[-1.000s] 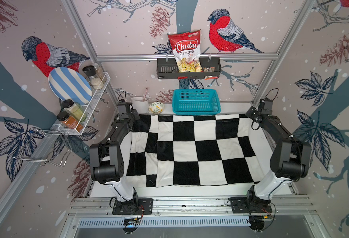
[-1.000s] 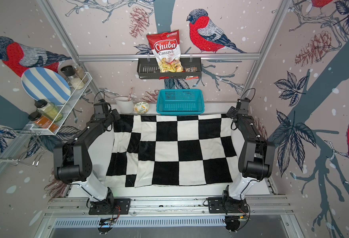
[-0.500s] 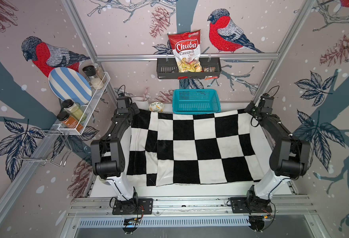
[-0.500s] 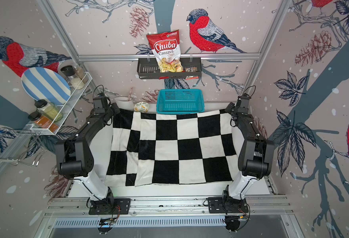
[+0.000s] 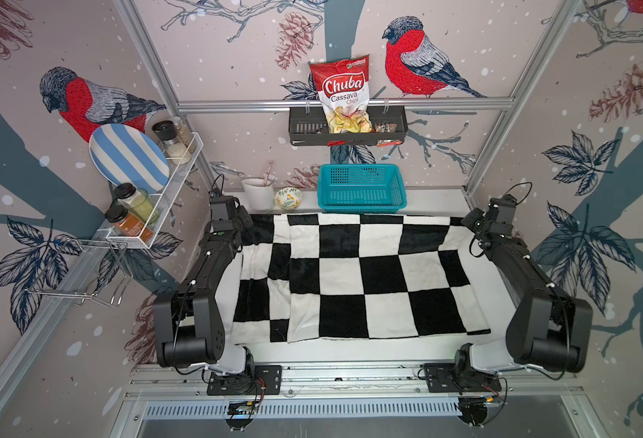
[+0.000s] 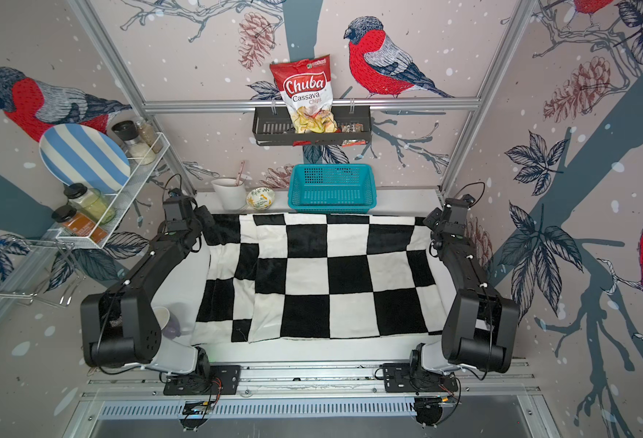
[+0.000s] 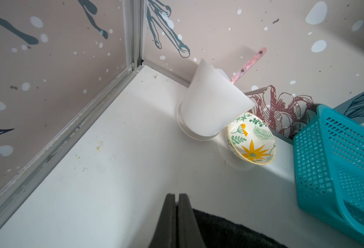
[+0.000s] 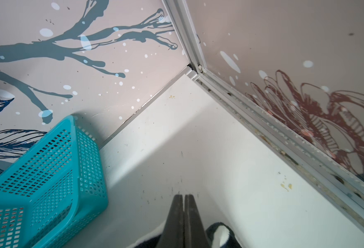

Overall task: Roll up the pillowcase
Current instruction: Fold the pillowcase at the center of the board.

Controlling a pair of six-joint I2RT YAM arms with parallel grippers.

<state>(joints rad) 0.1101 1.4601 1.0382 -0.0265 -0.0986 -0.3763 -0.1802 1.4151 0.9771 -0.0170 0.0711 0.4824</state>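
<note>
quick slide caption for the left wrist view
Left pincer shut on a black corner of the pillowcase, facing a white cup, a floral bowl and a teal basket.

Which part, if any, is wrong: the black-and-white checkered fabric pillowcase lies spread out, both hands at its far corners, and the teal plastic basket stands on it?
The basket part. The teal plastic basket stands on the bare white table behind the black-and-white checkered pillowcase, not on it; both top views show this.
</note>
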